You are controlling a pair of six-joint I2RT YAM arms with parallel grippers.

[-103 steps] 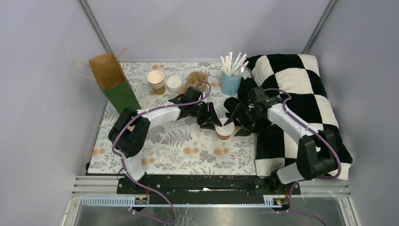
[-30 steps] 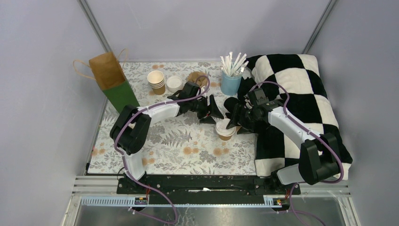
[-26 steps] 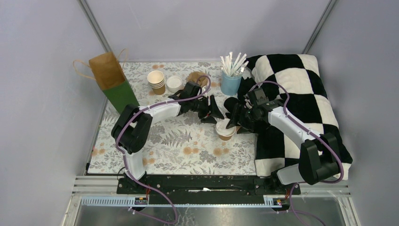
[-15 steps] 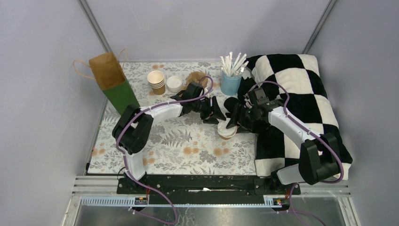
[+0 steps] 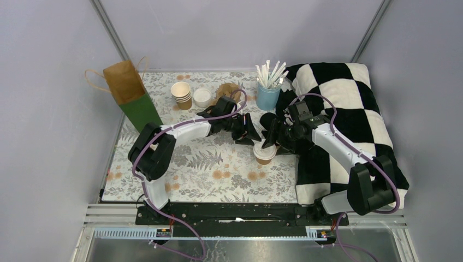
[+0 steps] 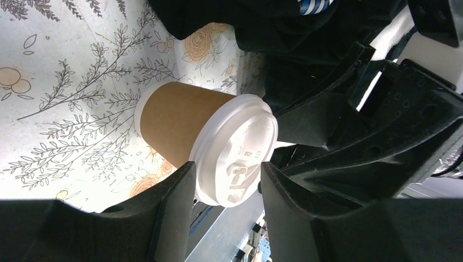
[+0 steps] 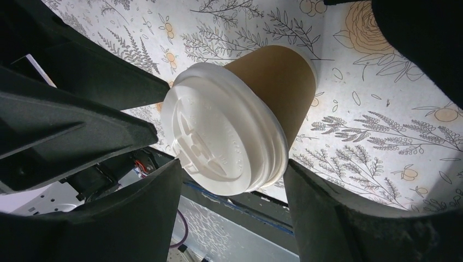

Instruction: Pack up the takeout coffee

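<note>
From overhead, a small tan kraft paper cup (image 5: 266, 159) capped by a round white plastic lid (image 5: 263, 149) stands mid-table on the floral-printed table cover (image 5: 207, 164). It is just beside the black-and-white checked blanket (image 5: 349, 103). The left gripper (image 5: 252, 134) and right gripper (image 5: 269, 140) meet over it from either side. The brown moulded-pulp carrier (image 5: 228, 90) and the brown paper bag (image 5: 128, 87) sit well apart from it at the back.

The left wrist camera shows two black fingers (image 6: 172, 218) bracketing the lid's rim at a middling spread. Their edges look to meet the rim, but whether they pinch it I cannot tell.

The right wrist camera shows wider-set fingers (image 7: 322, 218) flanking the same lid, tips level with its rim. Contact there is equally unclear.

The step in hand looks like seating the lid on this cup. Next, I judge, one gripper should draw clear. The other should then take the cup by its body, keep it upright, and carry it to the carrier.
</note>
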